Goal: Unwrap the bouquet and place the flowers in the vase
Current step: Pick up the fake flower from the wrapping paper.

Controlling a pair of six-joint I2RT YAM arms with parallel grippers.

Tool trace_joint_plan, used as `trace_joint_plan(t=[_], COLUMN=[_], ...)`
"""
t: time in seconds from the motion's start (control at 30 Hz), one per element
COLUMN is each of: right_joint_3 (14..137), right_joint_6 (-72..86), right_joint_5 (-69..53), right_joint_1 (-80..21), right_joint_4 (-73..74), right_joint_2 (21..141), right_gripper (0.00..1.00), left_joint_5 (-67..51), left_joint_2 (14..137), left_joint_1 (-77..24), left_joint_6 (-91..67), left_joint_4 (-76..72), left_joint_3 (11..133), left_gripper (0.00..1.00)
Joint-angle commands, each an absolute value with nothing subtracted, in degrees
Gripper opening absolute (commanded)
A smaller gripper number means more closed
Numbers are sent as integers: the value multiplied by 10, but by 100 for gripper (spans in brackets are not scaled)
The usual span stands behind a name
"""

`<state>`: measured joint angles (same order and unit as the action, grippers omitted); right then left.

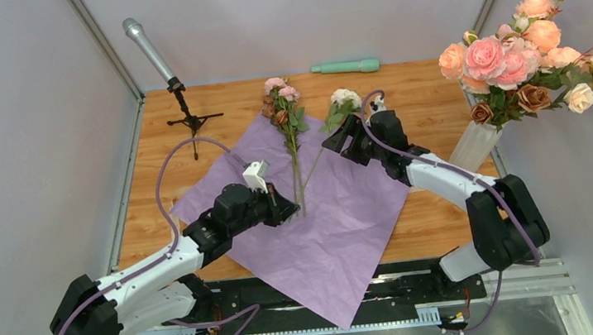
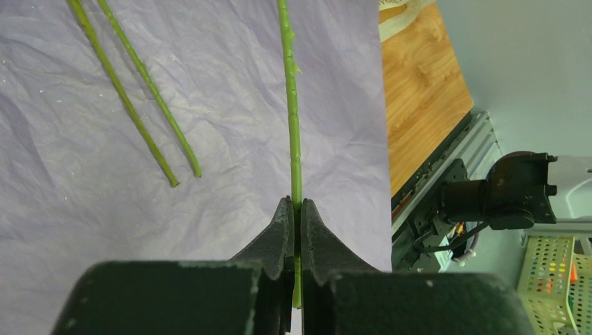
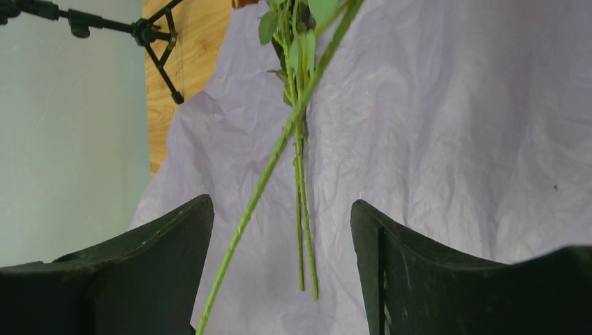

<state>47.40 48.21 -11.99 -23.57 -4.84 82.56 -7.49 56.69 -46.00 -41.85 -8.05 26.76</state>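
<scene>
The left gripper (image 2: pixel 294 206) was clamped shut on the lower end of one green stem (image 2: pixel 291 105). The right gripper (image 3: pixel 281 209) stood wide open, with that stem slanting between its jaws. The other two flowers (image 1: pixel 280 94) lay on the spread lilac paper (image 1: pixel 356 211), well apart from the white ribbed vase (image 1: pixel 474 145) to the right.

The lilac paper (image 1: pixel 323 214) is matt, thin and finely crinkled; the table (image 1: pixel 220 101) under it is pale wood with plain grain and a low sheen; the stem (image 2: pixel 294 125) over the paper looks like smooth green plastic with small nubs; the left gripper (image 2: pixel 296 206) above the paper is matt black, grainy plastic, scuffed pale at its edges; the vase (image 1: pixel 472 147) right of the paper is white, ribbed, matt.
</scene>
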Motion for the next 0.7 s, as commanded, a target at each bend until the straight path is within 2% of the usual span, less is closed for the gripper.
trace_joint_plan(t=[0.0,0.33,0.53,0.67], right_joint_3=[529,591,594,602], right_joint_6=[497,518,536,539], right_joint_5=[-96,-71,-65,-59], right_joint_1=[-226,-221,-220,-219], right_joint_4=[-105,-94,-118,-119], right_joint_2=[869,989,1014,1019], right_gripper=[72,65,62,55], left_joint_5=[-86,-114,-122,-127], left_joint_2=[537,509,503,500], left_joint_1=[-462,-462,-462,-462], left_joint_6=[-423,-432,-427,-425], left_joint_4=[-116,-118,-103,-96], left_joint_3=[257,233,230,227], left_gripper=[0,0,0,0])
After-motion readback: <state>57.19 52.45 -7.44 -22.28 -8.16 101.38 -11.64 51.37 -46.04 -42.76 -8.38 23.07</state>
